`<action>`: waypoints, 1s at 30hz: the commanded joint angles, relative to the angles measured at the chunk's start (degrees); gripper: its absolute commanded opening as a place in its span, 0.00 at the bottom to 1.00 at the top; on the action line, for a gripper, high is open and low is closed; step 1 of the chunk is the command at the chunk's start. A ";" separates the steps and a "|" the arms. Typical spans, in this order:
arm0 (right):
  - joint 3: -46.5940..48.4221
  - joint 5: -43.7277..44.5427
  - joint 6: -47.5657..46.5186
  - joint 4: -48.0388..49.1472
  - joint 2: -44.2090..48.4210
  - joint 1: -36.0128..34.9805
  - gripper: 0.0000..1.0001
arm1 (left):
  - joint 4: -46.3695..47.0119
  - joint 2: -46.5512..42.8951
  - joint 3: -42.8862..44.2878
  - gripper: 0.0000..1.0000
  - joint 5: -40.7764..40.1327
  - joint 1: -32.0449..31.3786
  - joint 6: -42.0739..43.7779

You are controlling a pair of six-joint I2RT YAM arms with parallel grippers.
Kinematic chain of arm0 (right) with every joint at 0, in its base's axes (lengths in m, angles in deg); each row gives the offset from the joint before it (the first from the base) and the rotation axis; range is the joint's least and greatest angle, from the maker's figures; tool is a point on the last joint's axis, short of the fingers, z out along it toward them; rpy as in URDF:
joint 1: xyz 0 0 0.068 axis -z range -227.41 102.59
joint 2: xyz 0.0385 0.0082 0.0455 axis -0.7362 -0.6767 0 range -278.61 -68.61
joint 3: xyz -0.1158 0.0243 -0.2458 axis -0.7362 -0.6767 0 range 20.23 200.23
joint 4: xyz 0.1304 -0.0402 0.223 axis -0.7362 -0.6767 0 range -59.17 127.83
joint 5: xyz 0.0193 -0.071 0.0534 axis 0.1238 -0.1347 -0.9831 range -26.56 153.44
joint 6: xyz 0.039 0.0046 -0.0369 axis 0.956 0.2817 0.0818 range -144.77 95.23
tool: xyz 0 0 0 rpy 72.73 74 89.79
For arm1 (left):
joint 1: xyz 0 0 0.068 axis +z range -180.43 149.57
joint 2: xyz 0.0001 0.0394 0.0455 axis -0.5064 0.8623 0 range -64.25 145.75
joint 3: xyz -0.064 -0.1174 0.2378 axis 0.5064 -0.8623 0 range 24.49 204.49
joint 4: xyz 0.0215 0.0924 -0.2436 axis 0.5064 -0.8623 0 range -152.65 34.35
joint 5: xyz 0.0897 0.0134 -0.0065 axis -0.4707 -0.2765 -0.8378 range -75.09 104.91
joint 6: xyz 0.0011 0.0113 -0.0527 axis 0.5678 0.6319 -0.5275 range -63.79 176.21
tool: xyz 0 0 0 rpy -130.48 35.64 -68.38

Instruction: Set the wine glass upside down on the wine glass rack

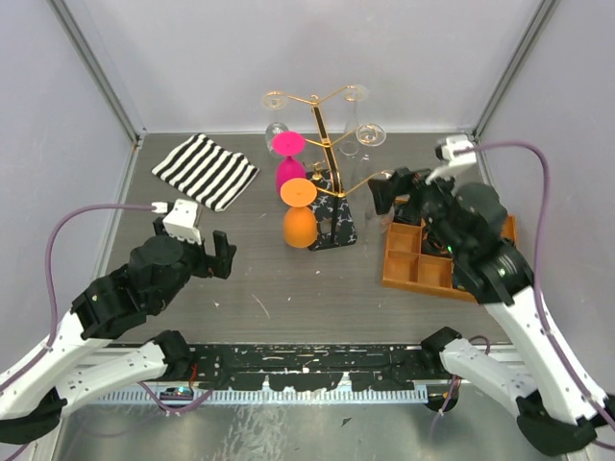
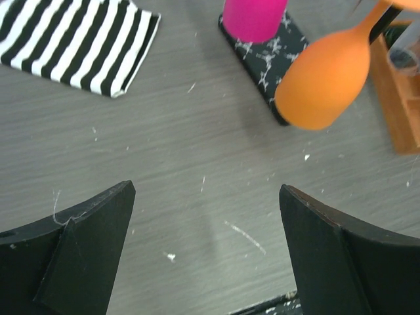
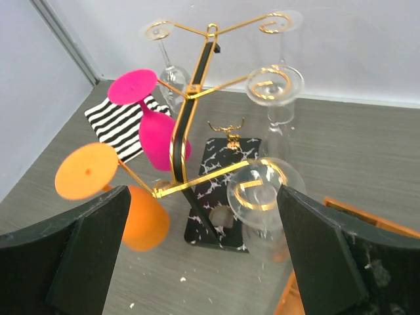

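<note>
The wine glass rack (image 1: 318,134) is a gold wire stand on a black marbled base (image 1: 336,223) at mid-table. A clear wine glass (image 3: 265,189) hangs upside down from its lower right spiral arm, its foot resting on the curl. My right gripper (image 3: 203,197) is open, with that glass just inside its right finger (image 3: 328,256) and untouched. Pink (image 1: 288,161) and orange (image 1: 299,219) glasses hang on the left arms. More clear glasses (image 3: 275,85) hang at the back. My left gripper (image 2: 207,190) is open over bare table, left of the rack (image 1: 219,252).
An orange compartment tray (image 1: 421,261) lies right of the rack, under my right arm. A black-and-white striped cloth (image 1: 205,170) lies at the back left. White walls with metal frame posts close in the table on three sides.
</note>
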 commanded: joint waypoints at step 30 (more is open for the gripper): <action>-24.87 12.31 3.64 -8.06 35.56 0.15 1.00 | -8.94 -11.90 -8.32 0.98 -7.13 0.05 -6.19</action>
